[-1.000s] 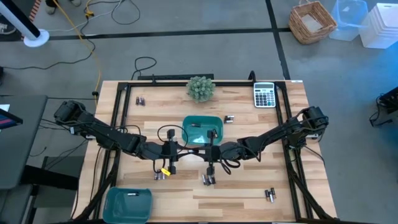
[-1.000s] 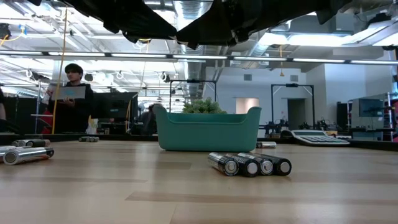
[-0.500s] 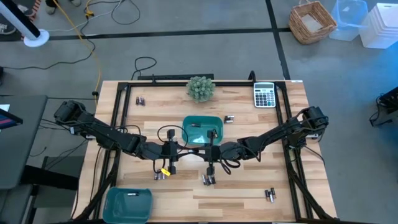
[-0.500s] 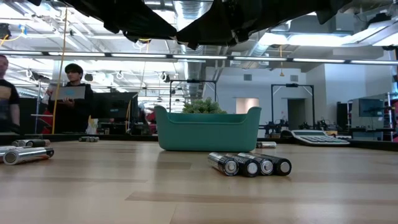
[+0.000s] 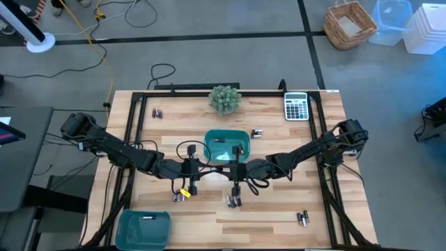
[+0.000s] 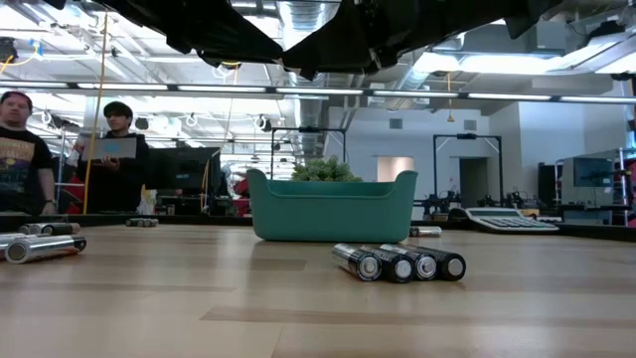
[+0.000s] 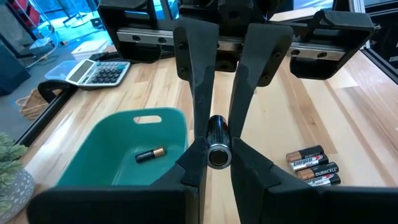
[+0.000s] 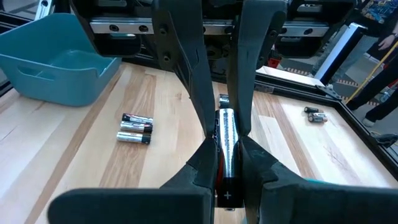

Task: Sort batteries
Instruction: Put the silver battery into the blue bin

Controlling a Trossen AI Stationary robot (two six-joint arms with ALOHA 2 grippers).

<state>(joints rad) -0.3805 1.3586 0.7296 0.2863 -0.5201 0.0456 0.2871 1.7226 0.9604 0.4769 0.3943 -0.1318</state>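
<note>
My left gripper [image 5: 209, 166] and my right gripper [image 5: 223, 166] meet tip to tip above the table's middle, just in front of the teal tray [image 5: 226, 145]. Both are shut on one dark and silvery battery [image 7: 218, 138], which also shows in the right wrist view [image 8: 225, 140]. One battery [image 7: 149, 154] lies on its side in that tray. Other batteries lie on their sides on the table in small groups [image 5: 233, 201] [image 5: 182, 194] [image 5: 303, 219] [image 5: 257, 132] [image 5: 157, 112]. A second teal tray [image 5: 144, 229] stands at the near left corner. My left gripper pinches the battery's left end [image 7: 218, 157] between its two fingers. They come almost level from the table's left and lie along the battery, which is lifted clear of the table. My right gripper pinches the same battery's right end [image 8: 227, 186] between its two fingers [image 8: 207, 163]. They come almost level from the table's right and lie along the battery, whose far part reaches into the other gripper's fingers.
A grey calculator [image 5: 297, 106] lies at the far right and a small green plant [image 5: 225, 98] stands at the far middle. A black frame [image 5: 132, 139] runs along the table's sides. People stand in the room beyond [image 6: 20, 149].
Both arms have kept still with the battery between them. A person has walked into the low view's left edge, in the room behind the table.
</note>
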